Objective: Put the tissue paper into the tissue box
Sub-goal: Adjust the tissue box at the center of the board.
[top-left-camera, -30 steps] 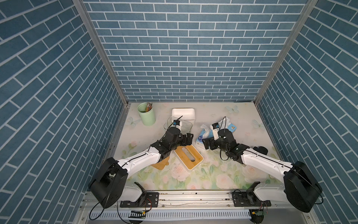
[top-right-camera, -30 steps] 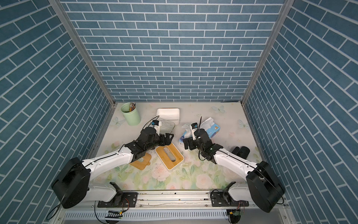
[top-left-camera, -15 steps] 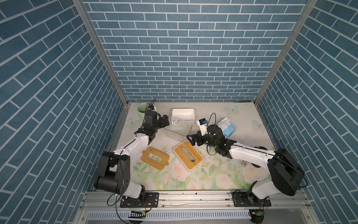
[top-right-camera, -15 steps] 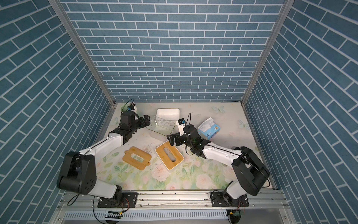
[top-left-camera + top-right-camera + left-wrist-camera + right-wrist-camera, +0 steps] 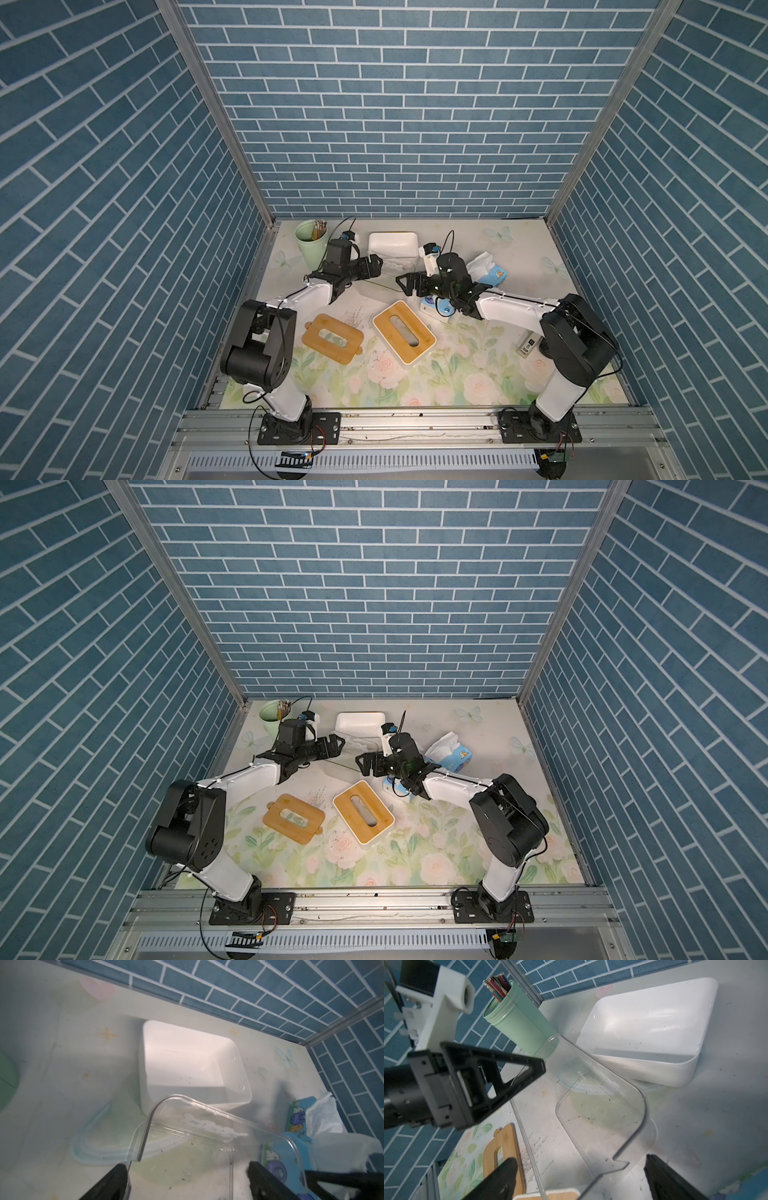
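Left gripper [image 5: 375, 265] has moved a little further toward the clear plastic container [image 5: 207, 1138] since half a second ago. Right gripper [image 5: 405, 283] sits about where it was. Both have jaws wide and hold nothing.

Left fingers [image 5: 116, 1182] frame the clear container; can't tell if they touch it. Right gripper faces the same container from the opposite side. The container stands flat on the table, empty apart from specks and a white smear on one wall. The blue curve by it is a print on the table top.

Behind it is a white open bin [image 5: 392, 246], empty. The green cup in the back left corner holds coloured pencils [image 5: 497, 984].

Tissue pack [image 5: 494, 275] is blue with white tissue [image 5: 478, 262] sticking out. It is on the table behind the right wrist, outside the box. A second blue pack [image 5: 434, 306] lies under the right forearm, just beside the tissue box [image 5: 386, 328].

The tissue box is white with its slotted bamboo top on; its contents are not readable. A loose bamboo lid [image 5: 316, 332] lies flat to its left, not touching.
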Robot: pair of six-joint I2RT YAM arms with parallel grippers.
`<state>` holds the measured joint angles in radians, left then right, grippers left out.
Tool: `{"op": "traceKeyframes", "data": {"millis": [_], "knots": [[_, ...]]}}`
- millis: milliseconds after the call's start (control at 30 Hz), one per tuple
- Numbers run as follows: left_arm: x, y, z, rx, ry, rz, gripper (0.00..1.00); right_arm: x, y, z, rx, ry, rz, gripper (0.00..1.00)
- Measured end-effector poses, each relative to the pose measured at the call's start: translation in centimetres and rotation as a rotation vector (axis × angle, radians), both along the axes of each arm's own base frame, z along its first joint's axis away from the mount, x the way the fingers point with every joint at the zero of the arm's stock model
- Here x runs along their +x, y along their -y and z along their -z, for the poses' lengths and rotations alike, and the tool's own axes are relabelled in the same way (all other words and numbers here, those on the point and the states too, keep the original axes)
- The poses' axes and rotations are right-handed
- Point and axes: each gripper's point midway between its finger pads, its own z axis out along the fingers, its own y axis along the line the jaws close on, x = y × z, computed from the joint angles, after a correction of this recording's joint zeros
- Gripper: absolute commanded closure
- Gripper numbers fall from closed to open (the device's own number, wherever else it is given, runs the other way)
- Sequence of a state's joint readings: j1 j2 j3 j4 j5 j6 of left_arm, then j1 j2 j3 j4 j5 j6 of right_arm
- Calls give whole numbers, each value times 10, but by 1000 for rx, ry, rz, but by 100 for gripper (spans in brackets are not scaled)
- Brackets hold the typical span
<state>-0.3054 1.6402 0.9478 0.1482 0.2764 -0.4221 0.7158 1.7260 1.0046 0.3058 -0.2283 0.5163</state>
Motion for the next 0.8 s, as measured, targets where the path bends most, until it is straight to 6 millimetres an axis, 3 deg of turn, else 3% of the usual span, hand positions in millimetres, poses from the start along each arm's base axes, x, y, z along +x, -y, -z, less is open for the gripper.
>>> {"op": "traceKeyframes", "data": {"millis": [133, 267, 467, 633, 800], "knots": [[-21, 25, 4, 1, -14, 55, 5, 2, 18, 6, -59, -8, -3, 1], [-32, 37, -1, 5, -6, 72, 4, -4, 38, -3, -104, 9, -16, 1], [-34, 28, -26, 31, 50, 28, 4, -40, 62, -41, -157, 114, -109, 0], [-40, 17, -61, 53, 131, -27, 4, -67, 96, -68, -177, 203, -116, 1], [-55, 28, -93, 50, 218, -17, 4, -53, 138, -36, -232, 134, -13, 3]]}}
